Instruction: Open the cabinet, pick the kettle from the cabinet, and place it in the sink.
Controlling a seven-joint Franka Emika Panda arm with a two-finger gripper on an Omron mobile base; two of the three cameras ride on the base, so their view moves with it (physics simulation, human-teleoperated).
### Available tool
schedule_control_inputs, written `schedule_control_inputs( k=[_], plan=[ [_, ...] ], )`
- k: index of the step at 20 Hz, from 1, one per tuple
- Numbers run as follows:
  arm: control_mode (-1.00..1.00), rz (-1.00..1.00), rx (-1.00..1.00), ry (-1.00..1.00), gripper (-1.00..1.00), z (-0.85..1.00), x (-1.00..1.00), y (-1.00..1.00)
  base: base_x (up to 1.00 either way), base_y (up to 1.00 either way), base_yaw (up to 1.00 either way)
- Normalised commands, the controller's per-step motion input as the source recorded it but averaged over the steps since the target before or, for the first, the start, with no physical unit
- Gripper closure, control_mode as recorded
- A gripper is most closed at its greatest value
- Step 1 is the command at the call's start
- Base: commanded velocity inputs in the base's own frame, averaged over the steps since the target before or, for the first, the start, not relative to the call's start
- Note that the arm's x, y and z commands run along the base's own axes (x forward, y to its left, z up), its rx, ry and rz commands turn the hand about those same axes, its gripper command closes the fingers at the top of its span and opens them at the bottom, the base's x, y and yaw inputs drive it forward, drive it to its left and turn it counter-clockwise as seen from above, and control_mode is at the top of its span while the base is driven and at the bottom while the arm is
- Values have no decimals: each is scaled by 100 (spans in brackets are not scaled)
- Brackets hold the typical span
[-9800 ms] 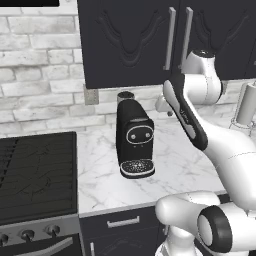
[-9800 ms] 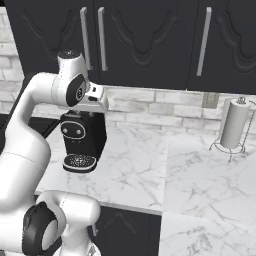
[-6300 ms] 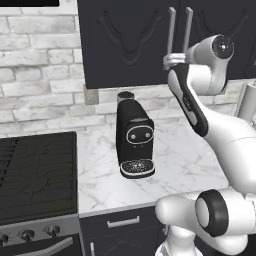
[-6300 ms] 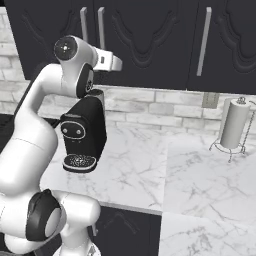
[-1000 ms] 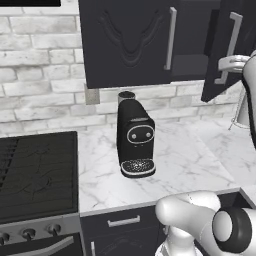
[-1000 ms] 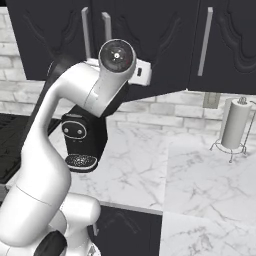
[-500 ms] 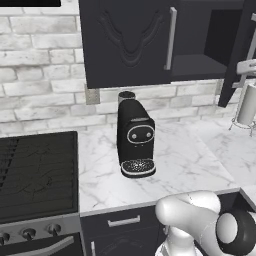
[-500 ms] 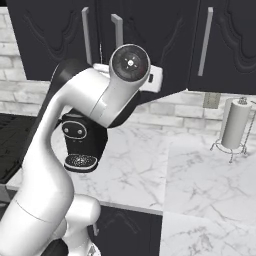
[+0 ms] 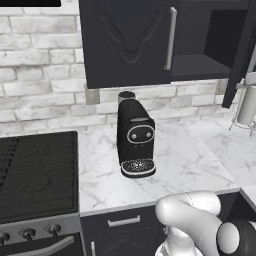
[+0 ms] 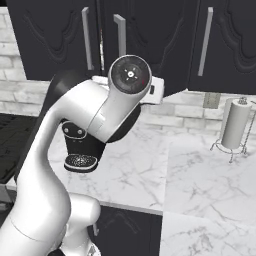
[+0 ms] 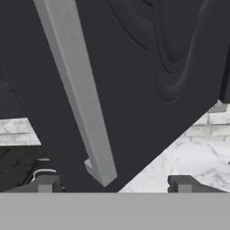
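The cabinet point(image 9: 131, 42) has its left door shut. Its right door point(image 9: 244, 50) stands swung out, and the dark shelf inside point(image 9: 200, 65) looks bare from here. In the hand view the open door's carved panel point(image 11: 152, 67) is close in front, with its silver bar handle point(image 11: 81, 99) running down between my fingertips. My gripper point(image 11: 112, 183) is open, with both fingertips point(image 11: 45, 182) clear of the handle. In the right base view my arm's wrist point(image 10: 130, 75) sits before that door point(image 10: 160, 45). The kettle and the sink are out of view.
A black coffee machine point(image 9: 135, 137) stands on the marble counter point(image 9: 185, 160) below the cabinet. A stove point(image 9: 37, 175) lies to the left. A paper towel holder point(image 10: 235, 122) stands at the right, against the brick wall.
The right cabinet door has swung further open to the right. My jaws have spread apart and let go of its handle.
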Motion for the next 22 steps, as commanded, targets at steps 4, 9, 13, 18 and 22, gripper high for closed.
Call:
schedule_control_inputs(
  k=[4,9,13,18,22],
  plan=[
    [-100,-4,0,-4,-100,-20,-41,3,0,0,0],
    [-100,-7,0,-7,-100,-3,-21,35,0,0,0],
    [-100,-13,0,-3,-100,0,-12,43,0,0,0],
    [-100,-30,0,-3,-100,1,-1,47,0,0,0],
    [-100,-37,3,0,-100,2,6,40,0,0,0]
  ],
)
